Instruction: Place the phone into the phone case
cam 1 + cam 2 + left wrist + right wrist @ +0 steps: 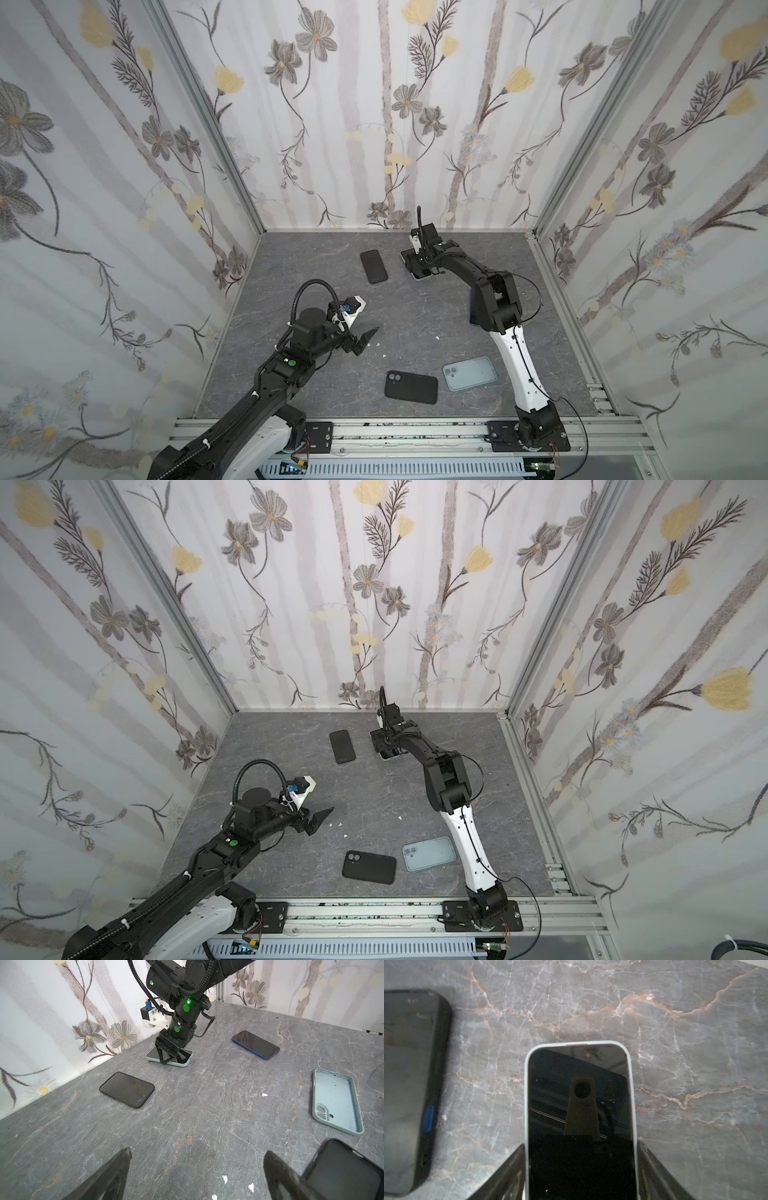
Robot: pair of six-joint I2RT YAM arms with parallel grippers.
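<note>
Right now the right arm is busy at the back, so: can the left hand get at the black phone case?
Probably yes: the left hand hangs open close to the black phone case, with only small white flecks between them.

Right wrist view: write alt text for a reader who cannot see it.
A pale-edged phone lies screen up on the grey marbled table, its long edges clasped by the two black fingers of the right end effector. A second, dark phone, blurred, lies beside it, apart.
</note>
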